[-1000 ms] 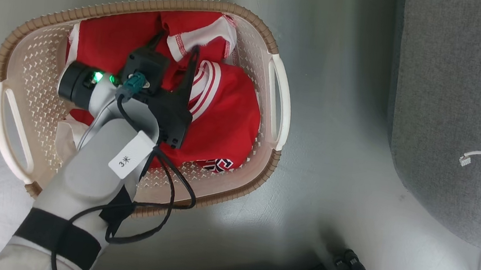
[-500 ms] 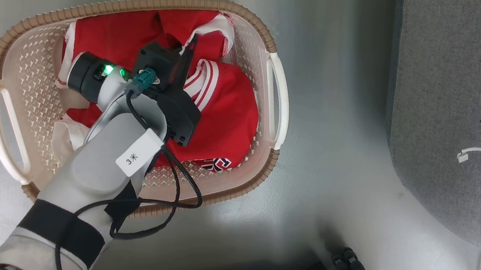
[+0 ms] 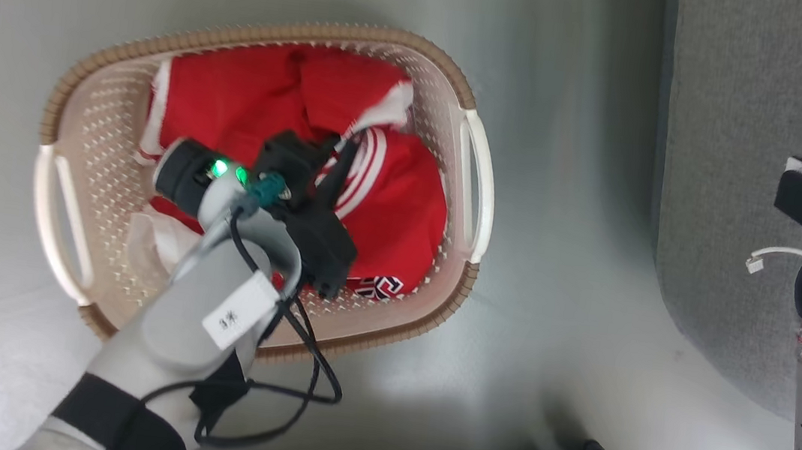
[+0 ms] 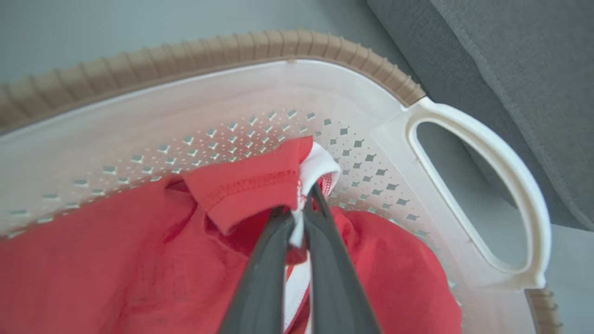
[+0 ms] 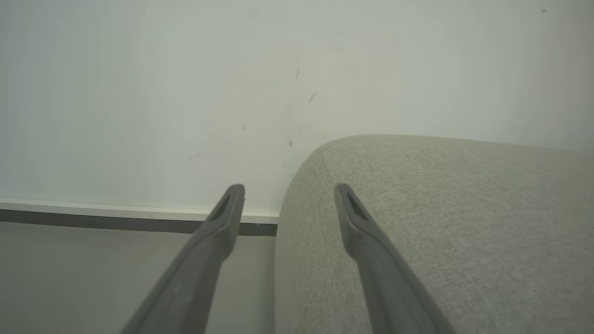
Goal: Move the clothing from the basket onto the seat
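Our left gripper point(image 4: 304, 206) is clamped on a raised fold of the clothing point(image 3: 234, 96). Its two dark fingers are pressed together, with a tongue of white trim and a red hemmed edge squeezed between them, as the left wrist view shows. The red pile lies inside the basket point(image 3: 256, 35), bunched toward the side whose handle point(image 3: 489, 212) is nearest the seat point(image 3: 737, 188); none of it is on the grey upholstery yet. We judge the pinch sits on an edge because thin, slack fabric offers little else to hold. A hem or cuff standing proud of the heap gives the fingertips something to close around, and lifting by an edge should let the garment peel off and hang free rather than drag the heap along. We cannot quite tell whether the fingers hold one garment alone or have also caught the striped piece beneath, since they hide the cloth at the bite. The basket stands on the pale floor point(image 3: 560, 288) just beside the seat, which makes for a short carry. Our right gripper point(image 5: 288, 190) hangs with its fingers spread wide and nothing between them, pointing past the rounded edge of the seat, well clear of the left arm's path. The step in hand, as we read it, is the lift of the first garment.
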